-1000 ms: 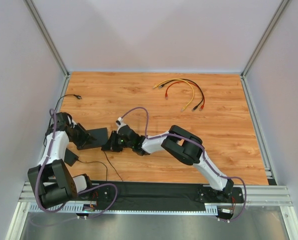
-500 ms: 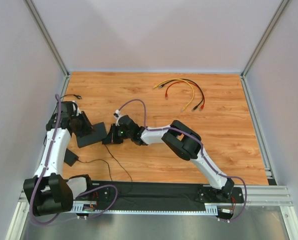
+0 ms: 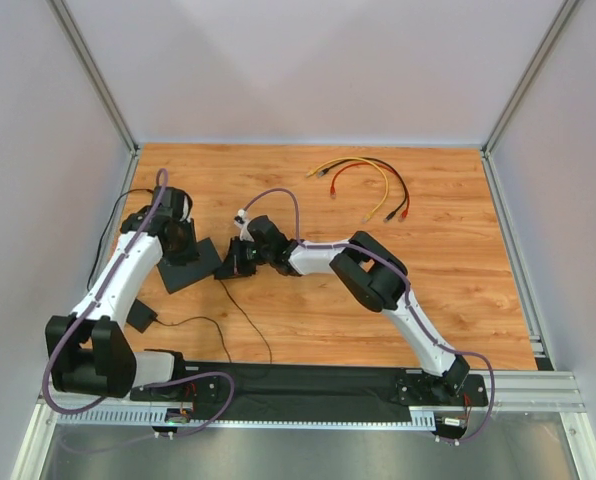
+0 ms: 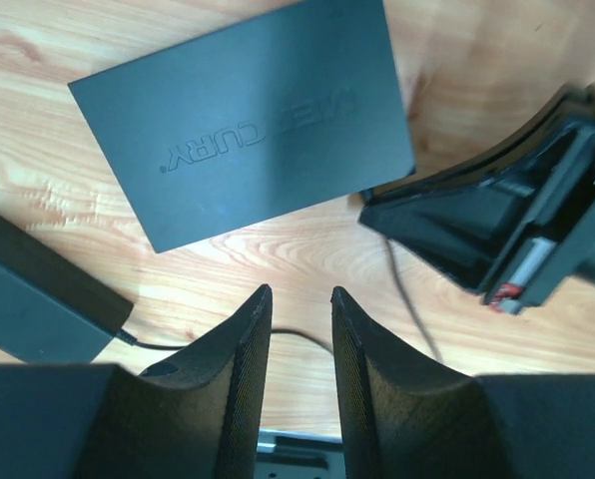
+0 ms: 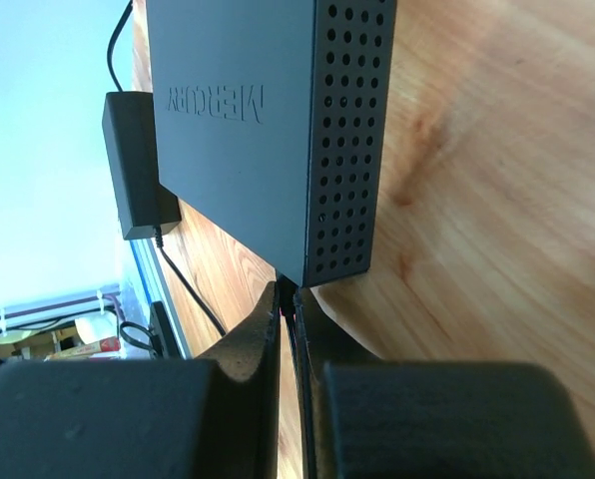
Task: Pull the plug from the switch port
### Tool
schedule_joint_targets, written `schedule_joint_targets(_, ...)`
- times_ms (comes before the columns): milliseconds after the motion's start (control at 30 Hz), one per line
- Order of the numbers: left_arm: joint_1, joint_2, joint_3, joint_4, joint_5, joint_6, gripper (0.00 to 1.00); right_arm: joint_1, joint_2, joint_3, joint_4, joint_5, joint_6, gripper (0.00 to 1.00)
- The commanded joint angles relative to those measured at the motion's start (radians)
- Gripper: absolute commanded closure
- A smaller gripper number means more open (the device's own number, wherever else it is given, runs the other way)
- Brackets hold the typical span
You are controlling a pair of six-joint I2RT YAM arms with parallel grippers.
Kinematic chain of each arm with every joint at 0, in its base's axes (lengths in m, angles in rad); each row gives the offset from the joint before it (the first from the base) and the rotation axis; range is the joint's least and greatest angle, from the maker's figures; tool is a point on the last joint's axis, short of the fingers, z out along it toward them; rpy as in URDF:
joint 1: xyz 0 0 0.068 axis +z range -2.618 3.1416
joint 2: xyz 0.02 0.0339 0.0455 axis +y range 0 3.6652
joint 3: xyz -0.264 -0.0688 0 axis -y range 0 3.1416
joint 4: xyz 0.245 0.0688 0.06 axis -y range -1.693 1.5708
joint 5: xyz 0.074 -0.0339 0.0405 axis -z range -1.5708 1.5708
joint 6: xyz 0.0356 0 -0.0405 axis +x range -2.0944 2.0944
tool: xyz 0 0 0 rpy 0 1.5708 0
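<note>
At the far left, a small black power adapter (image 3: 141,316) lies on the wooden bench (image 3: 448,260), near its front edge, with a thin lead running off it. Just beyond it, the left gripper (image 4: 299,297) hangs over the switch with its two fingers a little apart and nothing between them; it is released and touches nothing. The switch (image 3: 196,270) lies flat on the bench right below that gripper, towards the left side and turned at an angle to the bench edges. It is a thin matte-black box with raised lettering on its top and rows of small vent holes down one narrow side. The right gripper (image 5: 288,295) is at the right-hand end of the switch, pressed up close to its corner. It is clenched on a thin black cable (image 4: 409,304) at the point where the cable meets the box. The plug cannot be made out there, as the fingers cover that spot. From this gripper the cable trails across the wood towards the near edge. Well apart, at the rear of the bench, a little right of the middle, lies a loose bundle of yellow, red and black patch cables (image 3: 363,182).
</note>
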Motion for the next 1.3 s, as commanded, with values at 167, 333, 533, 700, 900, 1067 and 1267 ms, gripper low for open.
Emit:
schedule_joint_targets(167,-0.122,0.151,0.063,-0.058,-0.169,0.072,0.60,-0.021,0.040,0.017,-0.061,-0.042,-0.032,0.95)
schedule_joint_targets(333,-0.133,0.183,0.046,-0.026,-0.145,0.083,0.59,-0.023,0.041,-0.006,-0.019,-0.051,0.000,0.95)
schedule_joint_targets(533,-0.134,0.261,0.082,-0.019,-0.145,0.095,0.57,-0.023,0.048,-0.015,0.013,-0.057,0.028,0.95)
schedule_joint_targets(700,-0.134,0.317,0.094,-0.003,-0.154,0.084,0.57,-0.023,0.038,-0.023,0.028,-0.062,0.036,0.96)
schedule_joint_targets(900,-0.134,0.361,0.075,0.040,-0.180,0.061,0.57,-0.023,0.035,-0.034,0.058,-0.069,0.062,0.96)
schedule_joint_targets(1067,-0.134,0.403,0.083,0.032,-0.189,0.057,0.57,-0.023,0.035,-0.052,0.097,-0.071,0.095,0.97)
schedule_joint_targets(1267,-0.134,0.418,0.083,0.032,-0.191,0.046,0.57,-0.023,0.034,-0.057,0.111,-0.077,0.112,0.97)
